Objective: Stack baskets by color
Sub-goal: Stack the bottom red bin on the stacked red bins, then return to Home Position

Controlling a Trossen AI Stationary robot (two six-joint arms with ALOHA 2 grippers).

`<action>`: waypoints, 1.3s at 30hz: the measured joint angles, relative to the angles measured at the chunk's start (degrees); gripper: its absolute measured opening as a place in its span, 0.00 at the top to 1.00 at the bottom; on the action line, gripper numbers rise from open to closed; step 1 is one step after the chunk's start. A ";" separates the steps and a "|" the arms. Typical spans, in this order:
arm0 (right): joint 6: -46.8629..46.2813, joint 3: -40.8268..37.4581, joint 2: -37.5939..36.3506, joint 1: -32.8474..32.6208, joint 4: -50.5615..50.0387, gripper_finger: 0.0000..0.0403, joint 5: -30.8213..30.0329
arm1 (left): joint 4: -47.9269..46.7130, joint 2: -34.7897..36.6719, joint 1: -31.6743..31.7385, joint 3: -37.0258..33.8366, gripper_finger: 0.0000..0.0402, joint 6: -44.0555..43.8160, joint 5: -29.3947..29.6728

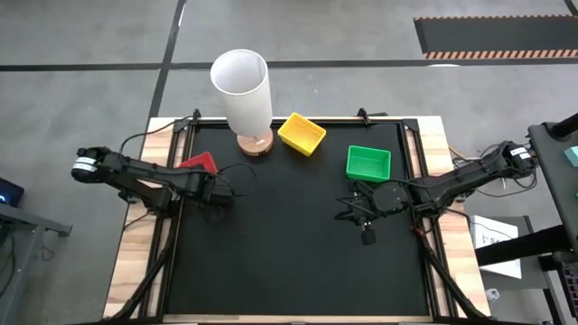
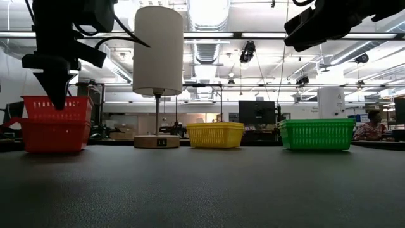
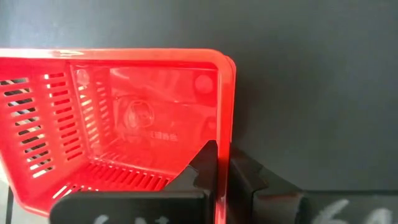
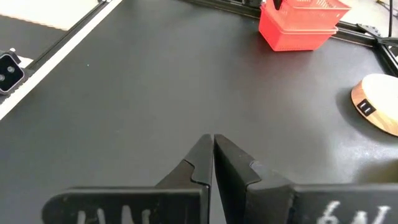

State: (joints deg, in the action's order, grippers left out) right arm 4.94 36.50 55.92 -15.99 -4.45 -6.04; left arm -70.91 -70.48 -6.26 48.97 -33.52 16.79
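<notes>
Gripping the rim of the red baskets, the left gripper is sitting at the left edge of the table with its fingers pinched tight on the wall, one finger inside and one outside. In the low view the red ones are looking like a stack, an upper basket nested in a lower one and sitting a bit skewed, with the gripper coming straight down onto the top rim. How many reds are in there I honestly can't tell. The right gripper is hanging over bare table with its fingers pressed together and nothing between them, so it's just idling. The green baskets are sitting just beyond it, near but not touching, toward the back of the table. The yellow baskets are resting farther off from the right gripper, between the green ones and the lamp, tilted at an angle to the table edge. That lamp, a white cylinder on a round wooden base, is standing between the yellow and the red, well behind the left gripper.
</notes>
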 joint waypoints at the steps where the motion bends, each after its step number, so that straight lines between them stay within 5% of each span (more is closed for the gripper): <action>1: 0.07 -0.06 0.00 0.00 0.01 0.98 0.00 | 0.01 0.00 0.00 0.00 1.00 0.03 0.01; 13: 2.93 -3.07 0.00 0.00 4.33 0.98 0.04 | 0.27 0.04 0.00 0.00 0.82 1.74 0.14; 19: 7.17 -8.47 -0.32 0.74 13.32 0.98 0.51 | 5.56 3.46 -2.78 -0.54 0.79 10.31 0.68; 29: 11.45 -16.07 -3.00 9.25 27.50 0.98 6.55 | 56.91 23.72 -3.14 -18.38 0.87 36.81 -4.66; 39: 13.23 -24.45 -19.35 16.17 27.52 0.98 8.26 | 57.48 46.90 2.19 -29.34 0.99 38.82 -5.94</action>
State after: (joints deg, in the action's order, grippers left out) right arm 18.17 12.05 36.57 0.19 23.07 2.22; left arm -13.43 -23.58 -4.08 19.63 5.30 10.85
